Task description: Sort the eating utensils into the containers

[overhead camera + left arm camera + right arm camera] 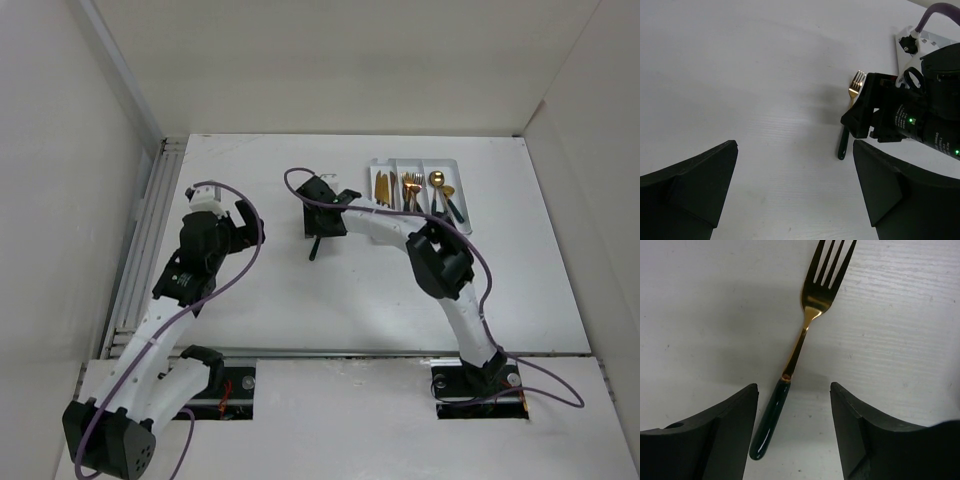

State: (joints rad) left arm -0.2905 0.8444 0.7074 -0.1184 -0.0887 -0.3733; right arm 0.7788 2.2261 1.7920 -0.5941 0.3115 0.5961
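Right pincer (pixel 794 402) — half-open, astride fork (pixel 813 304)

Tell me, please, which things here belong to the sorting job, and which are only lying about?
Belong to the job:
- loose fork on the table
- white tray
- knives, forks and spoons in it
- right pincer, open, straddling the fork's handle

Only lying about:
- purple cables
- metal rail along the table's left edge
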